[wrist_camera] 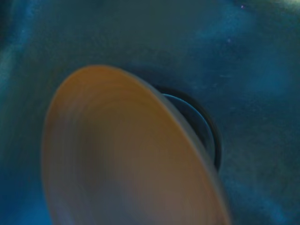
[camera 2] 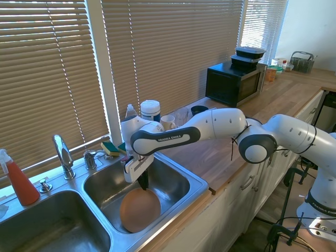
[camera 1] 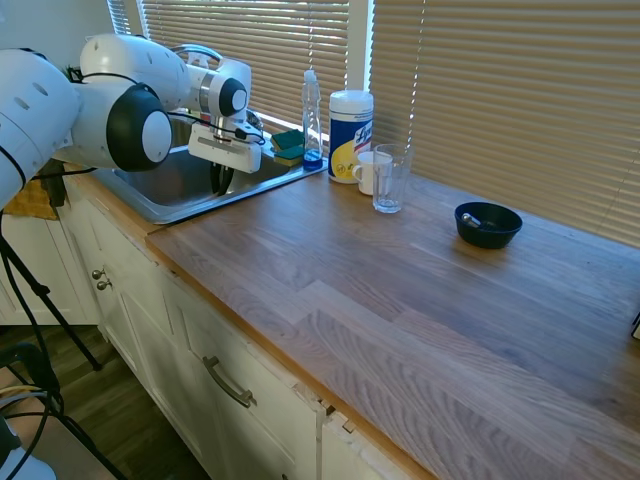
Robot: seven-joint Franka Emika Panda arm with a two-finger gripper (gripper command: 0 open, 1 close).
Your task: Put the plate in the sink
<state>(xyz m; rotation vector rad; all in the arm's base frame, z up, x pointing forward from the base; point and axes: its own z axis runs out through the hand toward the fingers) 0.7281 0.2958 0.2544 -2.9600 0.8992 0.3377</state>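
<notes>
The table (camera 1: pixel 400 300) is a long wood-plank kitchen counter over white cabinet doors with metal handles, and slatted blinds cover the windows behind it. Set into it is the sink (camera 2: pixel 202 184), a double-basin steel unit with a curved chrome faucet (camera 2: pixel 63 152) at its back edge.

The plate (camera 2: pixel 139 210) stands tilted on its edge inside the sink basin nearer the open stretch of table, its lower rim on the basin floor. In the blurred wrist view the plate (wrist_camera: pixel 126 154) fills the foreground with the dark drain ring (wrist_camera: pixel 206 131) just behind it. The pincer (camera 2: pixel 143 182) hangs down into that basin at the plate's top rim; the pictures do not show clearly whether its fingers are clamped on the rim or apart.

The arm's forearm reads "FRANKA EMIKA". At the sink's back corner stand a white wipes canister (camera 1: pixel 350 122) with a yellow label, its print too small to read, a clear dish-soap bottle (camera 1: pixel 312 118) and sponges (camera 1: pixel 288 145). Beside the canister are a white mug (camera 1: pixel 368 172) and a clear glass (camera 1: pixel 390 178); a dark blue bowl (camera 1: pixel 488 224) sits farther along. A red spray bottle (camera 2: pixel 20 181) stands at the sink's far end, and a black microwave (camera 2: pixel 233 84) is well away from it.
</notes>
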